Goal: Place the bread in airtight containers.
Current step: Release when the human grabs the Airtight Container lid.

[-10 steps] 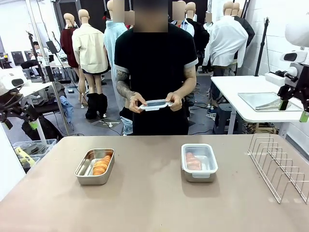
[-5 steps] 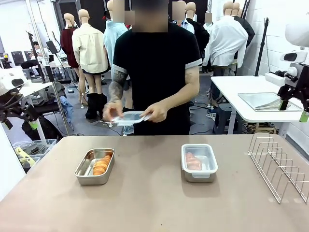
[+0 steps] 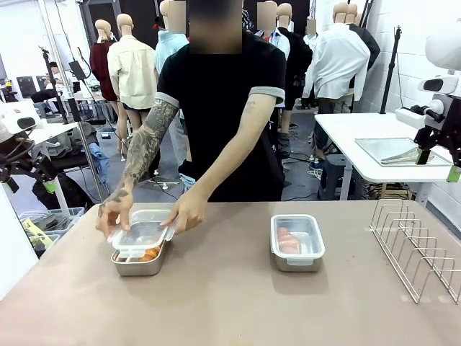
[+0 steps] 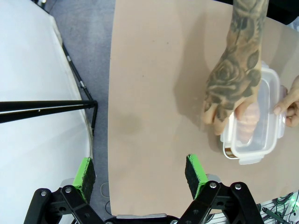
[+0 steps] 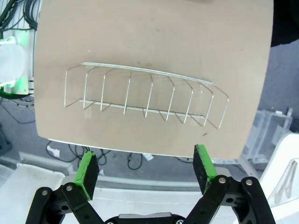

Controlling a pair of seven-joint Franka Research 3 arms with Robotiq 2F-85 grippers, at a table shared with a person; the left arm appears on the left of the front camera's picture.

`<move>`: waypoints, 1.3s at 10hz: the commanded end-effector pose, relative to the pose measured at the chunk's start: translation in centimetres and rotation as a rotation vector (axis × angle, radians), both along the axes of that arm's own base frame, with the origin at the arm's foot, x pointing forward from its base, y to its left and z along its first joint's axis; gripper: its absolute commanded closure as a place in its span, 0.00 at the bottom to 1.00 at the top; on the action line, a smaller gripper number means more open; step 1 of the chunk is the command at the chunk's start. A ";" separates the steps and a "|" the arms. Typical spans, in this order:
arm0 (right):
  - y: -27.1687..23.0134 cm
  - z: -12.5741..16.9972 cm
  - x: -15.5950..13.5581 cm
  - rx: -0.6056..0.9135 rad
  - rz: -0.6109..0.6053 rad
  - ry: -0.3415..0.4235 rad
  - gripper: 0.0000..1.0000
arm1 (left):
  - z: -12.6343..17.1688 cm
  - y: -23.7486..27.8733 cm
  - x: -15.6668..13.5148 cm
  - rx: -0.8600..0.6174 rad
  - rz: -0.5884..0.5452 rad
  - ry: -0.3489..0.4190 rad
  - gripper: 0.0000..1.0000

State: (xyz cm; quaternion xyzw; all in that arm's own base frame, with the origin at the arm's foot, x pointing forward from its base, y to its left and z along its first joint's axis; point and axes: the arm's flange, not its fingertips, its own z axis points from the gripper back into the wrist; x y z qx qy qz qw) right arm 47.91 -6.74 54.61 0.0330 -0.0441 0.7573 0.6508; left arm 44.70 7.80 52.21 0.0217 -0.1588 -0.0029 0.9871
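Two steel airtight containers sit on the tan table. The left container [image 3: 135, 267] holds a croissant, the bread [image 3: 150, 253]. The person's two hands [image 3: 186, 213] hold a clear lid [image 3: 141, 233] just above it. From the left wrist view the same lid [image 4: 254, 122] lies under a tattooed hand [image 4: 233, 88], with bread [image 4: 247, 116] faint beneath it. The right container [image 3: 297, 242] is lidded, and bread [image 3: 287, 241] shows through. My left gripper [image 3: 29, 184] [image 4: 140, 171] hangs open off the table's left edge. High over the right side, my right gripper [image 3: 438, 164] [image 5: 145, 169] is open too.
A wire rack [image 3: 414, 249] [image 5: 145, 98] stands at the table's right edge, below my right gripper. A flat steel tray [image 3: 396, 151] rests on a white side table at the back right. The person stands at the far side, leaning over the left container.
The person carried the clear lid from chest height down and to the left, and now holds it just above the left container. Neither arm has moved.
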 end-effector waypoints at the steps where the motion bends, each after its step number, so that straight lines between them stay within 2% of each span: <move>1: 0.3 0.2 0.0 -0.016 -0.016 0.006 0.00 | 0.0 0.0 -0.2 0.020 0.024 0.002 0.00; 13: 0.3 0.2 0.0 -0.016 -0.016 0.006 0.00 | 0.0 0.0 -0.2 0.020 0.024 0.002 0.00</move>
